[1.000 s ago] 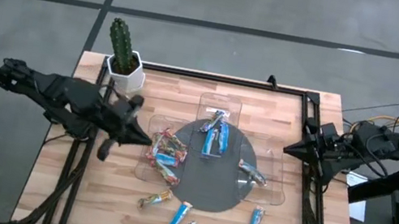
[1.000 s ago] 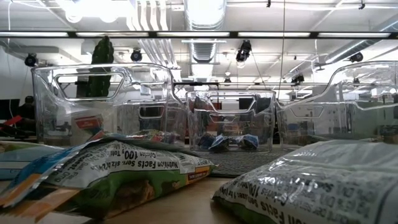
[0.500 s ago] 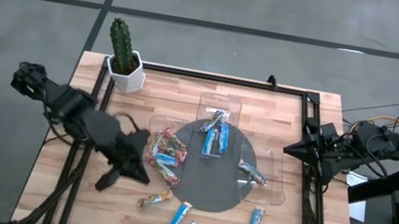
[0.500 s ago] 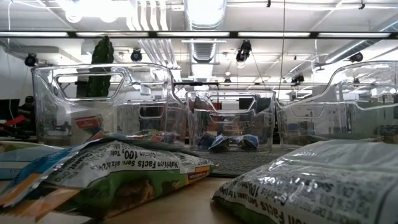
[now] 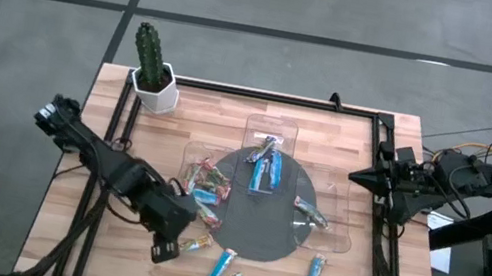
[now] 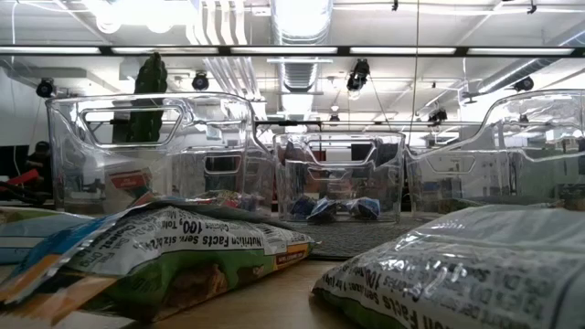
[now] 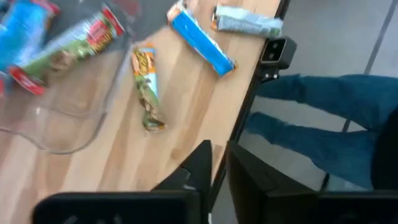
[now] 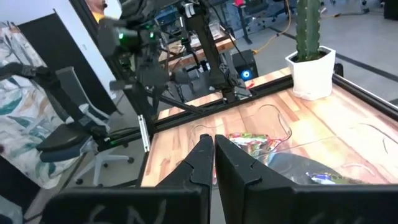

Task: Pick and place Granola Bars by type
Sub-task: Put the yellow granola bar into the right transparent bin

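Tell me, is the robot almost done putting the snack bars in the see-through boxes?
Not yet. Some bars already lie in the clear trays: a bunch in the left tray, a couple in the middle tray and one in the right tray. The left claw hangs over the orange-and-green bar, holding nothing. Three more bars wait loose on the table. The right claw waits at the table's right edge.
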`<act>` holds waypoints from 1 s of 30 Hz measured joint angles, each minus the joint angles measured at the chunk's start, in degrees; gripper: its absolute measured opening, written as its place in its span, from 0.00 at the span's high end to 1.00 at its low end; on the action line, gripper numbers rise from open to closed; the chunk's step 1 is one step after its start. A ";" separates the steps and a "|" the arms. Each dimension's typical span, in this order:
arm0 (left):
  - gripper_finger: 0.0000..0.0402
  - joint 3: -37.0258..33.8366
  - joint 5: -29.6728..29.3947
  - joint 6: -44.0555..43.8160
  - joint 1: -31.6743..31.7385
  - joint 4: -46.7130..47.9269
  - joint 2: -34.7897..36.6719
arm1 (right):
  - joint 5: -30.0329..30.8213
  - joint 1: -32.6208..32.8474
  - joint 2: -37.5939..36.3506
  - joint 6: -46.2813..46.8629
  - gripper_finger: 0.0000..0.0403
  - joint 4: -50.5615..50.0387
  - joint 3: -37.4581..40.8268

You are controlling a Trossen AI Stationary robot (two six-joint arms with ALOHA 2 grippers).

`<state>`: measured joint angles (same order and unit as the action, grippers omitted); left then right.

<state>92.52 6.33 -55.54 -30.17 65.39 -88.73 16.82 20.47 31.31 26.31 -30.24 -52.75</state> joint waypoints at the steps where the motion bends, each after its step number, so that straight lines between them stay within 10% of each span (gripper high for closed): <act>1: 0.89 0.01 0.40 -0.24 -0.05 -0.27 -0.83 | 0.02 0.00 0.09 0.25 0.98 0.00 0.00; 13: 0.57 0.01 3.38 -8.17 -0.07 -7.29 -7.70 | -0.13 0.00 0.79 0.28 0.98 -5.83 0.04; 30: 0.55 1.63 -5.48 -7.46 -5.90 -10.39 -13.09 | -0.48 0.00 0.65 0.11 0.98 -12.46 0.07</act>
<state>94.15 0.86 -63.01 -36.07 55.00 -101.82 16.34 20.47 31.97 26.41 -42.70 -52.69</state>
